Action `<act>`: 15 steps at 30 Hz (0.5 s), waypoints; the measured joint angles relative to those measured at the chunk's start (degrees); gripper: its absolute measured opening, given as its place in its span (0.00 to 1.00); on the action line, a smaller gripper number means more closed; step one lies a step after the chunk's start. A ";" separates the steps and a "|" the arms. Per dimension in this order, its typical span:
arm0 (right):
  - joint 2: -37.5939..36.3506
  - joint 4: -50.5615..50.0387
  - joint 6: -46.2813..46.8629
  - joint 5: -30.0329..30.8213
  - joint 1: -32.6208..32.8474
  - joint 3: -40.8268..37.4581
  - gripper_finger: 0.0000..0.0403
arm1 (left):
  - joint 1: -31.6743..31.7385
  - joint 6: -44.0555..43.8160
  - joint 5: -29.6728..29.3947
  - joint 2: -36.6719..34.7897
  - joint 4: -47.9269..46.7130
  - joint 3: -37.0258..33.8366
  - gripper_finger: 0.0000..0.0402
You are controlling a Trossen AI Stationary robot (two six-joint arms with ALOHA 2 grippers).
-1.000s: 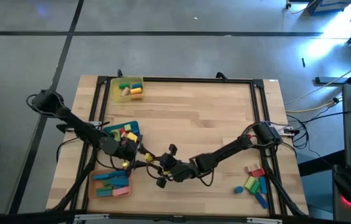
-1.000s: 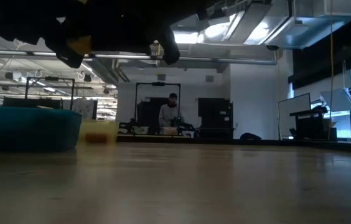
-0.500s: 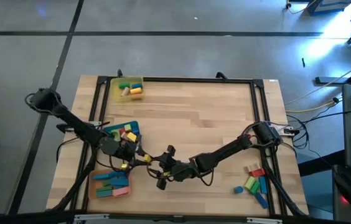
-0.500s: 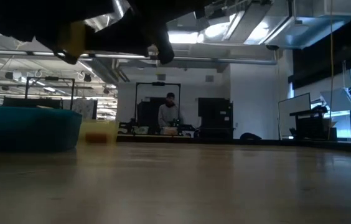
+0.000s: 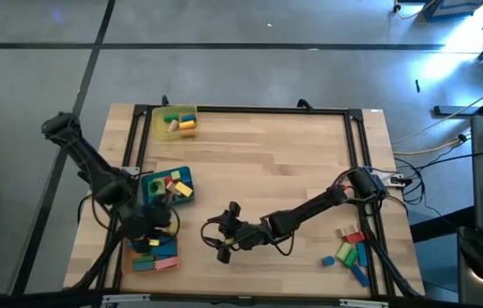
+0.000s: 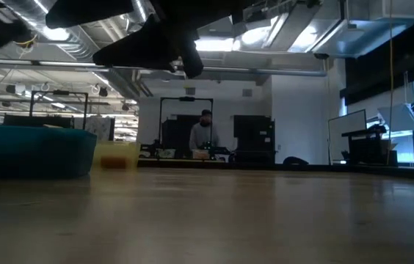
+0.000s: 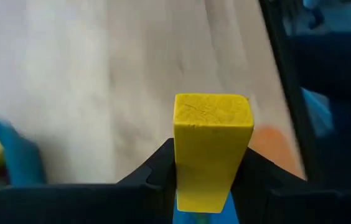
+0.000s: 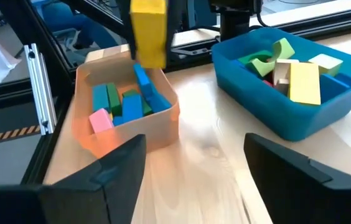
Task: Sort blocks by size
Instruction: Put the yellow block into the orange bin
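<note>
The left gripper point(image 7: 210, 180) clamped a yellow block point(image 7: 211, 146) upright between its fingers, hanging over the orange tray point(image 8: 157, 124) at the table's left front; the right gripper point(image 5: 222, 233) stood wide open and empty near the table's middle front; more blocks point(image 5: 351, 250) lay loose at the right front corner.

Three trays on a wooden table point(image 5: 259, 162): yellow tray point(image 5: 158, 125) at far left corner, blue tray point(image 5: 148, 180) along left edge, orange tray point(image 5: 127, 257) nearest. Beyond, a person point(image 6: 204, 136) at a desk.
</note>
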 joint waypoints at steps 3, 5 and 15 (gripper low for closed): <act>0.00 -0.04 0.00 0.00 0.00 0.00 0.68 | -3.73 -7.73 2.53 0.05 -2.36 0.52 0.24; 0.00 -0.74 0.02 0.00 0.00 0.00 0.68 | -6.20 -12.93 4.68 0.12 -2.27 0.37 0.24; 0.00 -1.34 0.15 -0.02 0.00 0.00 0.68 | -16.25 -30.71 10.76 6.42 -2.18 0.30 0.25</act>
